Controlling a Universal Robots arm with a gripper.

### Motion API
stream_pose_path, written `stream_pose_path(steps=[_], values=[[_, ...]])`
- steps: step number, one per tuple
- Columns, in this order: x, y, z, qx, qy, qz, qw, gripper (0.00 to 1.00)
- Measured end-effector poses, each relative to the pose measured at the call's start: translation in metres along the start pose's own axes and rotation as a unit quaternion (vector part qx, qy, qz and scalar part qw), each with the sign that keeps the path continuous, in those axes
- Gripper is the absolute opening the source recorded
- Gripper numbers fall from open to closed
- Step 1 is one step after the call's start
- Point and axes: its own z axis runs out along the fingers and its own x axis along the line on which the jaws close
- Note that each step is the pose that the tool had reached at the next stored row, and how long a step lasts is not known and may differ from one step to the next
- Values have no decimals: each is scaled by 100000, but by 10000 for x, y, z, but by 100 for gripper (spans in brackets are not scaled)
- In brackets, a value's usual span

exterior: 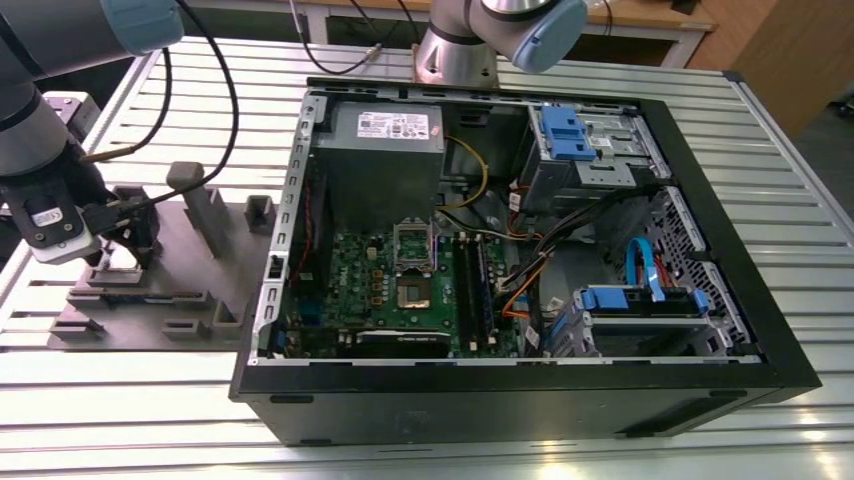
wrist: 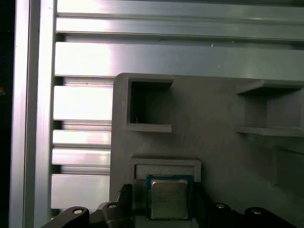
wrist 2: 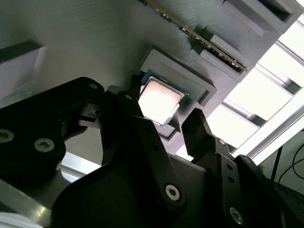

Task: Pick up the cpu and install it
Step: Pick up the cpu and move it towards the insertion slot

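Nothing readable, honestly: the label (exterior: 388,125) on the power supply (exterior: 387,165) and the cpu (wrist: 166,198) print are too small to make out.

Place: robotics lab | evidence: slotted aluminium table (exterior: 160,425), open PC case (exterior: 534,402)

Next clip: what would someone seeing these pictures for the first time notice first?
The big black computer case lies open on the slatted table in the middle of the exterior view, its green motherboard exposed. At that view's left, the arm reaches down to a grey fixture. In both wrist views the silvery cpu sits in a fixture nest, with the open gripper straddling it.
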Motion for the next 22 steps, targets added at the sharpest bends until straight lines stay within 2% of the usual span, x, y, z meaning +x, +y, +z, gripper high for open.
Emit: stream_pose_path(steps=[10,15,22], values=[[-1,0,-2,1,3,16,100000,62],[-43,-1,-1,-2,3,58,100000,62],[-45,-1,-16,-1,6,60,100000,62]])
